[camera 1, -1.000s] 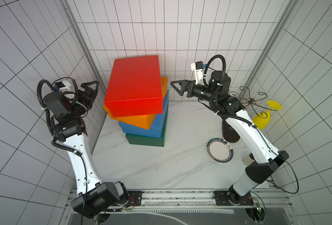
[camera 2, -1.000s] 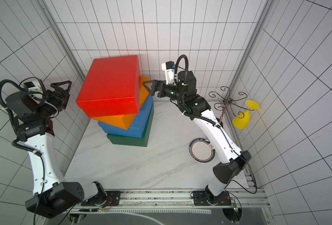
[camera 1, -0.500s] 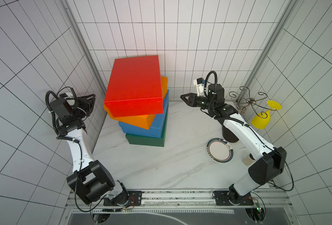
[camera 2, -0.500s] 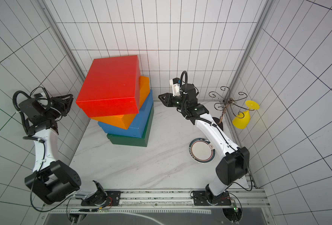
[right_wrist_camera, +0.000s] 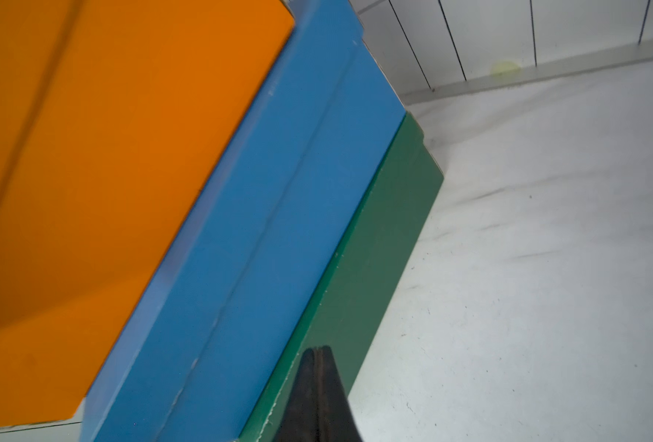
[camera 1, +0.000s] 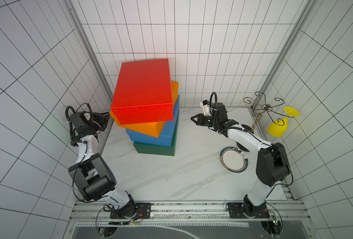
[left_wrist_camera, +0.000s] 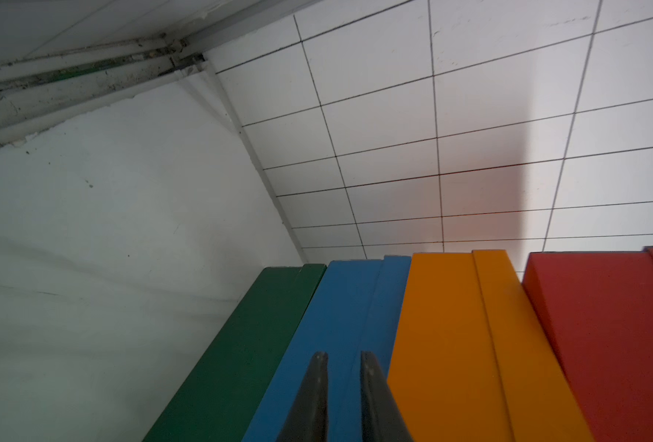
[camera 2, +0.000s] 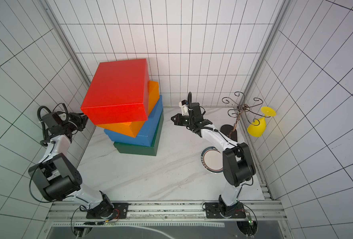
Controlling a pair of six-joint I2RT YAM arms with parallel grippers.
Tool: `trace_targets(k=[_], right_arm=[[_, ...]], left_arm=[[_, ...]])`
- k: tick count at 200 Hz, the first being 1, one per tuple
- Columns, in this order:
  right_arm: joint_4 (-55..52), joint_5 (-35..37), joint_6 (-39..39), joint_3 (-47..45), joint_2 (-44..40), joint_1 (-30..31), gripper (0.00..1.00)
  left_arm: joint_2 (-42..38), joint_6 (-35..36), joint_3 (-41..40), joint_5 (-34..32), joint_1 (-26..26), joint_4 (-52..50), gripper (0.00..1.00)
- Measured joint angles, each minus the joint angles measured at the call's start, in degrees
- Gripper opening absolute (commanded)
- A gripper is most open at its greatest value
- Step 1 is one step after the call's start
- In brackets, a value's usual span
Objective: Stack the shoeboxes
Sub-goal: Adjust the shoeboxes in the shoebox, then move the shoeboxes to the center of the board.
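Note:
The shoeboxes stand in one pile near the back wall in both top views: green at the bottom, then blue, then orange turned askew, with red on top. My left gripper hovers just left of the pile at about the orange box's height. In the left wrist view its fingers are slightly open, with a thin gap and nothing between them. My right gripper hangs to the right of the pile, apart from it. The right gripper is shut and empty.
A round white plate with a dark rim lies on the marble table at the right, beside the right arm. A wire stand holding a yellow glass stands in the back right corner. Tiled walls close in three sides.
Both arms have folded down, bringing the grippers lower. Both grippers went from wide open to closed or nearly closed. The boxes have not moved.

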Motion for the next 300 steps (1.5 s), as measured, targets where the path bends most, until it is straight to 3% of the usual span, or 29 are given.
trace_targets(k=[59, 112, 160, 207, 261, 300], right_arm=[[1.6, -1.7, 0.4, -2.1, 4.9, 0.0, 0.0], [3.3, -2.2, 0.4, -3.7, 4.9, 0.0, 0.0], [3.6, -2.2, 0.4, -4.0, 5.0, 0.0, 0.01], [6.1, -3.1, 1.0, -4.3, 7.8, 0.0, 0.02], [8.3, -4.5, 2.6, -4.4, 13.1, 0.0, 0.04], [9.4, -4.8, 3.4, -4.4, 14.5, 0.8, 0.04]], left_arm=[[0.2, 1.9, -4.8, -2.8, -8.6, -1.1, 0.16], [-6.2, 3.0, -10.9, -5.5, -13.5, -2.0, 0.16], [-7.5, 4.6, -13.6, -5.7, -11.5, -2.1, 0.15], [-3.0, 6.0, -17.2, -6.1, -8.6, -1.4, 0.16], [3.3, 7.3, -19.7, -6.9, -10.4, -0.3, 0.21], [7.3, 7.5, -20.2, -8.3, -15.1, 2.0, 0.21]])
